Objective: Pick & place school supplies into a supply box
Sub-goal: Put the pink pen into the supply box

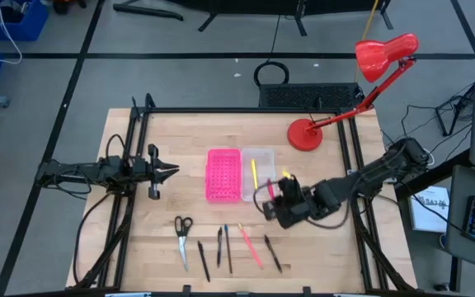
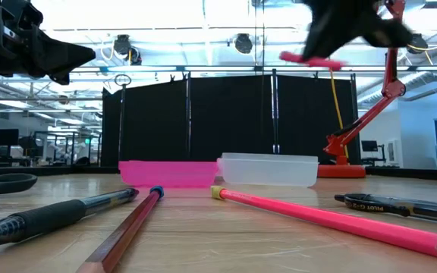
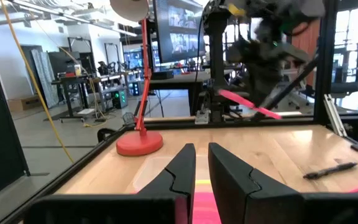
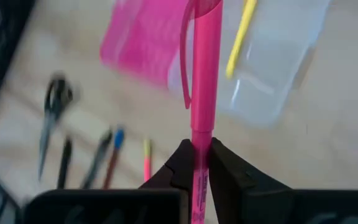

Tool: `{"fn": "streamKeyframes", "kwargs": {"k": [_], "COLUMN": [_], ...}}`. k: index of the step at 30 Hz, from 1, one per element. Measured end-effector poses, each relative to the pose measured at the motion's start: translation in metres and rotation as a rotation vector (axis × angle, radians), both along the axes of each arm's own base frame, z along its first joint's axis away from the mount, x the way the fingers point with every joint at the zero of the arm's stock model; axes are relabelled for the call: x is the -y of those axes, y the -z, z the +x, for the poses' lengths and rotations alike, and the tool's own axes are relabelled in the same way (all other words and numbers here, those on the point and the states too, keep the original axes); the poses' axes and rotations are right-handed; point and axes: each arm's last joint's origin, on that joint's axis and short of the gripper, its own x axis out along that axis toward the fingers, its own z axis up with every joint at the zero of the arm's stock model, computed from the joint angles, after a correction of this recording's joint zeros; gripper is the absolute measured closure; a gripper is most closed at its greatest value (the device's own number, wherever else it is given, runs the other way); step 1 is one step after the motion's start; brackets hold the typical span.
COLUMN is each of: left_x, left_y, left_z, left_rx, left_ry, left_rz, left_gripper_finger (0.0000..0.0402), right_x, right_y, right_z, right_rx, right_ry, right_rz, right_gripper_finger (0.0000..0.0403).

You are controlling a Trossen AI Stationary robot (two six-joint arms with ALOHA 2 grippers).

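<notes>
- A pink pen point(image 4: 204, 74) is clamped between the fingers of the right end effector point(image 4: 197, 163), which are closed tight on its lower barrel; the pen is held off the worktop point(image 1: 328, 247).
- In the high view the right end effector point(image 1: 280, 196) is seen above the worktop, just beside the near right corner of the supply box point(image 1: 258, 169).
- The supply box, a clear tray, is placed at mid worktop, touching or nearly touching a pink perforated panel point(image 1: 223, 174) on its left side.
- One yellow pencil point(image 1: 254, 173) is seen lying inside the supply box, along its length.
- In the low view the pink pen point(image 2: 312, 59) is seen well above the supply box point(image 2: 268, 168), approx. level.
- The left end effector point(image 1: 168, 171) is held above the left part of the worktop, well apart from the supplies; nothing is held, and its fingers point(image 3: 182, 171) are seen close together w/ only a narrow gap.
- Remaining supplies are laid in a row near the front edge: scissors point(image 1: 183, 238) at the left, then a dark pen point(image 1: 204, 260), another dark pen, a blue-tipped pencil point(image 1: 218, 244), a pink pencil point(image 1: 250, 245) and a black pen point(image 1: 273, 253).
- A red desk lamp point(image 1: 369, 78) is set w/ its base at the far right of the worktop.
</notes>
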Motion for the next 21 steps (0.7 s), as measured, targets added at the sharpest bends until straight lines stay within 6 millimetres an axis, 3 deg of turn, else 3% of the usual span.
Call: {"fn": "streamKeyframes", "kwargs": {"k": [5, 10, 15, 21], "left_x": [0.000, 0.000, 0.000, 0.000], "left_y": [0.000, 0.001, 0.004, 0.006], "left_z": [0.000, 0.000, 0.000, 0.001], "left_rx": [-0.001, -0.013, -0.050, -0.070], "left_ry": [0.000, -0.003, -0.006, -0.007], "left_rz": [0.000, 0.011, 0.049, 0.062], "left_gripper_finger": [0.0350, 0.0350, 0.0350, 0.0350], "right_x": [0.047, 0.092, 0.126, 0.149], "right_y": [-0.002, 0.015, 0.044, 0.074], "right_z": [0.021, 0.032, 0.025, 0.012], "right_rx": [0.023, 0.055, 0.052, 0.014], "right_ry": [0.000, -0.013, 0.041, 0.111], "right_rz": [-0.009, 0.094, 0.147, 0.169], "right_gripper_finger": [0.0385, 0.0385, 0.0385, 0.0385]}}
